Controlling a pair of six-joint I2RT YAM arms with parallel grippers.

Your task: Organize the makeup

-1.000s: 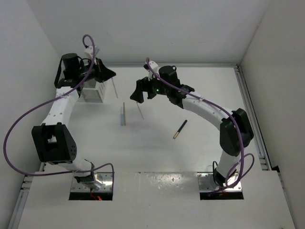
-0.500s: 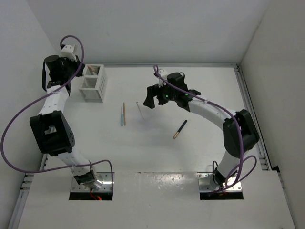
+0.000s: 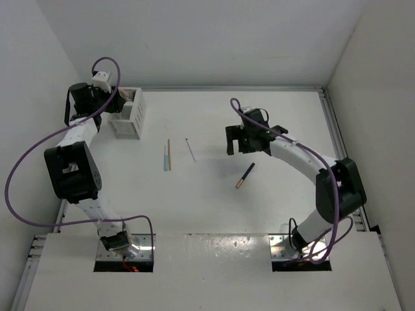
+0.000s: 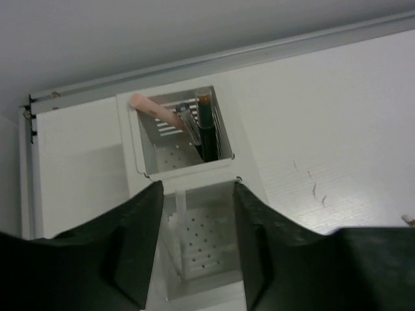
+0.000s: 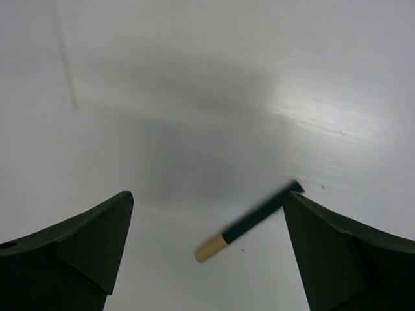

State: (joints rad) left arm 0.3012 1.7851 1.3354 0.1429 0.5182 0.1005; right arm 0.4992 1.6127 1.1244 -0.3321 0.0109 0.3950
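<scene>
Your left gripper (image 4: 198, 191): jaws wide apart, empty, over near compartment of white slotted rack (image 4: 130, 149). Pink stick (image 4: 152, 108) and darker sticks (image 4: 207, 129) lean in compartment beyond fingertips. Pale blue stick (image 3: 166, 157), tan stick (image 3: 169, 153) and thin silvery stick (image 3: 190, 149) lie on table (image 3: 214, 207) between your grippers. Right gripper (image 5: 207, 197): spread wide, holding nothing. Black copper-tipped pencil (image 5: 249, 220) lies flat below it, between fingers.

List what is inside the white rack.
The far compartment holds a pink stick, a silvery stick and a dark stick. The near compartment shows a thin pale stick and perforated floor; the left gripper covers its sides.
</scene>
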